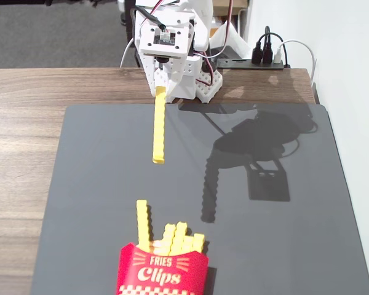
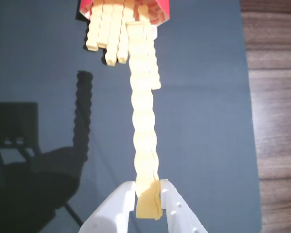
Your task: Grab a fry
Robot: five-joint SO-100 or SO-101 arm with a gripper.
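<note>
A long yellow crinkle-cut fry [image 1: 158, 126] hangs in the air above the dark mat, held by one end. My white gripper [image 1: 160, 91] is shut on that end, at the back of the table in the fixed view. In the wrist view the fry [image 2: 144, 121] runs up from between my white fingers [image 2: 117, 208], my gripper [image 2: 148, 187] pinching its near end. The red "FRIES Clips" carton [image 1: 162, 274] lies at the front of the mat with several more fries [image 1: 172, 236] sticking out of it; the wrist view shows the carton [image 2: 161, 9] at the top edge.
A dark grey mat [image 1: 283, 233] covers most of the wooden table [image 1: 24, 123]. The arm's white base [image 1: 197, 80] stands at the back edge. Cables and a power strip [image 1: 258, 60] lie at the back right, next to a white wall.
</note>
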